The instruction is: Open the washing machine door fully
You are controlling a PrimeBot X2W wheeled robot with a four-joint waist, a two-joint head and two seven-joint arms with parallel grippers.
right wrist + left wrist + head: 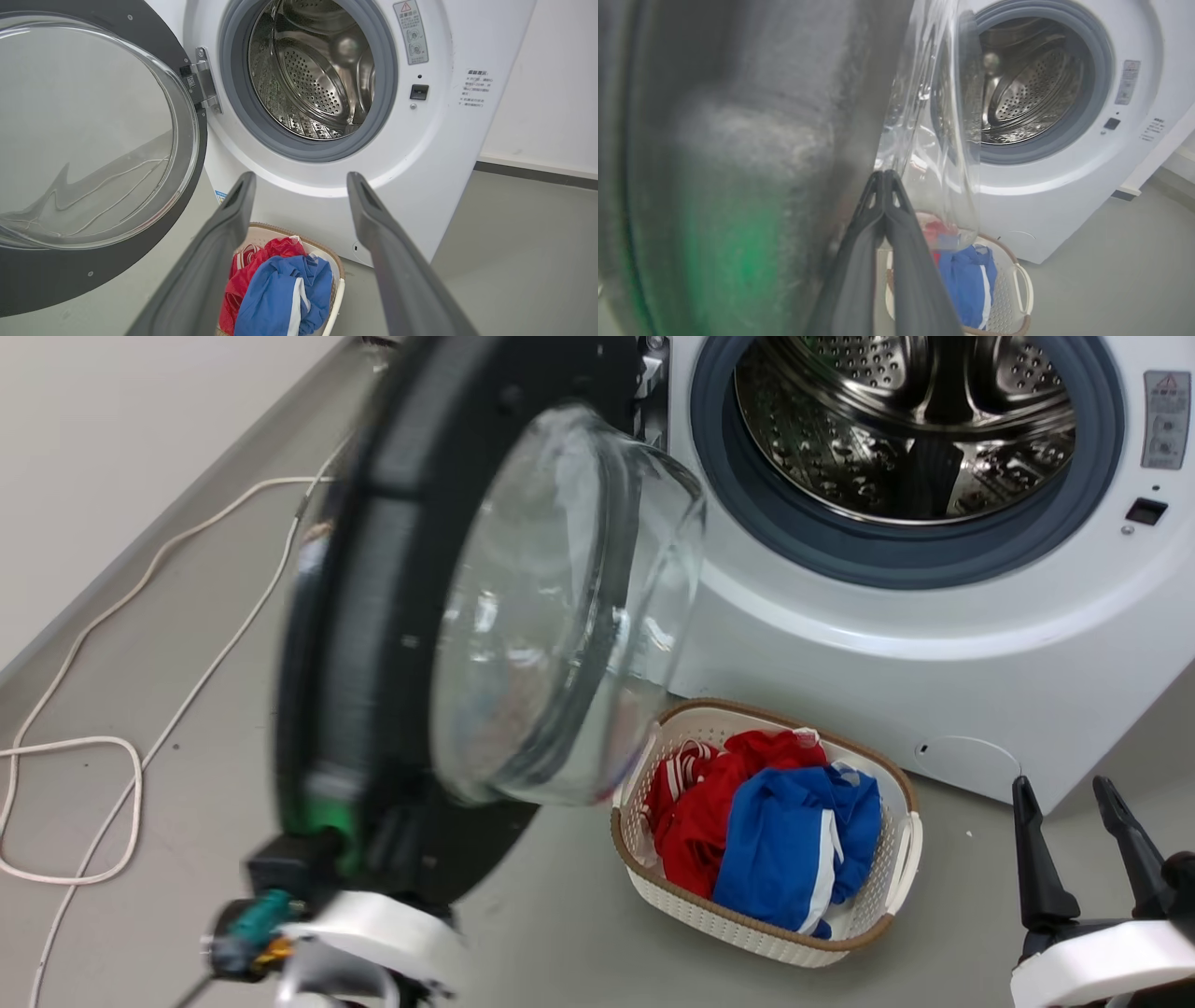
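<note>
Grey floor [560,924], washing machine door [364,616] beside closed left gripper [883,179]

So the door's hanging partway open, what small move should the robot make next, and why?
Probably nudge the washing machine door a little wider with the left gripper, away from the drum mouth. Its shut fingers sit beside the door's inner face by the glass bowl, and the door juts out from its hinge rather than folded back, so it seems not fully open.
</note>
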